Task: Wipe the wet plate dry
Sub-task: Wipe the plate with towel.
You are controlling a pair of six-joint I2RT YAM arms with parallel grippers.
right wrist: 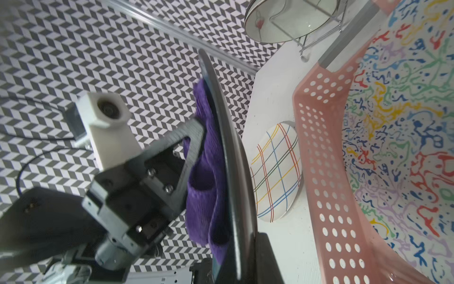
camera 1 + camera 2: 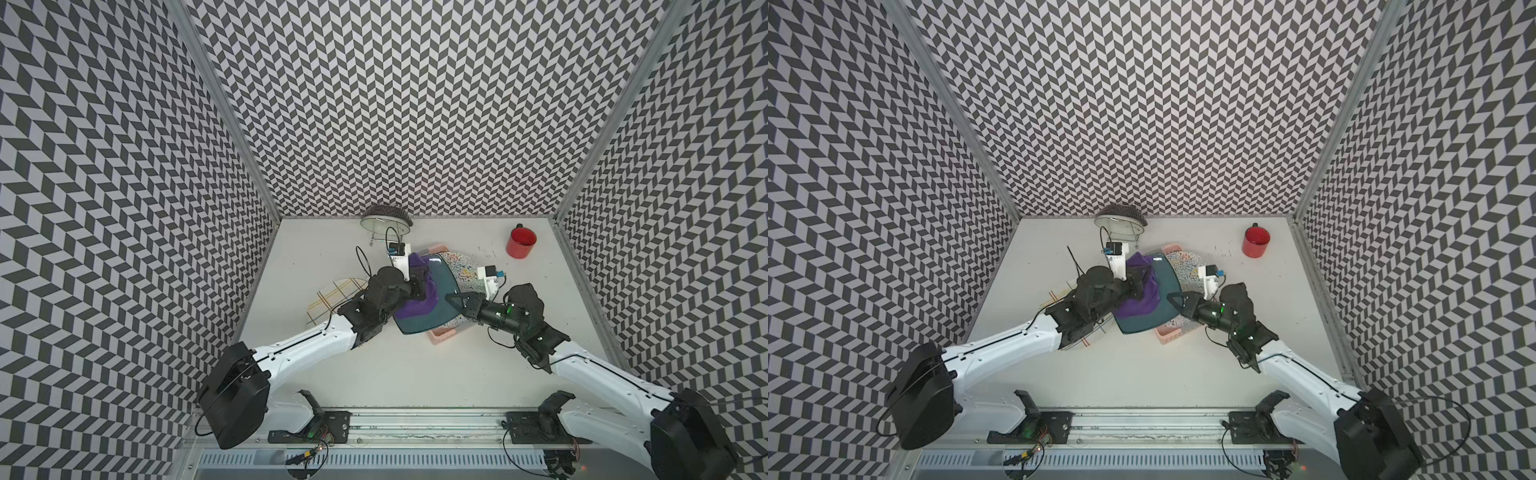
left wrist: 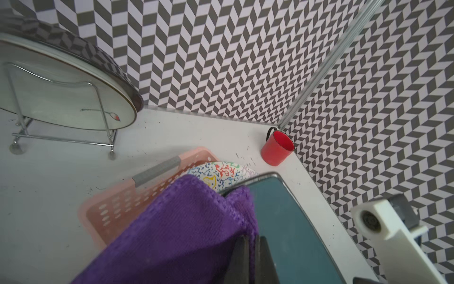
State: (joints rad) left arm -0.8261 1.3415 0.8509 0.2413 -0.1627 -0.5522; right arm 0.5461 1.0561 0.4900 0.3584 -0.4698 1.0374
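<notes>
A dark teal plate (image 2: pixel 441 286) (image 2: pixel 1166 286) hangs tilted above the pink basket. My right gripper (image 2: pixel 451 298) (image 2: pixel 1173 300) is shut on its right edge; in the right wrist view the plate (image 1: pixel 231 159) runs edge-on between the jaws of the right gripper (image 1: pixel 234 260). A purple cloth (image 2: pixel 419 309) (image 2: pixel 1138 307) (image 1: pixel 206 172) lies against the plate's face. My left gripper (image 2: pixel 424 286) (image 2: pixel 1139 286) (image 3: pixel 253 239) is shut on the cloth (image 3: pixel 191 226) and presses it against the plate (image 3: pixel 282 221).
Beneath the plate sits the pink basket (image 2: pixel 442 336) with a colour-speckled plate (image 2: pixel 462 270) in it. A grid-lined plate (image 2: pixel 332 297) lies on the table under my left arm. A wire rack with a pale plate (image 2: pixel 384 222) stands at the back wall. A red mug (image 2: pixel 521 243) is at the back right.
</notes>
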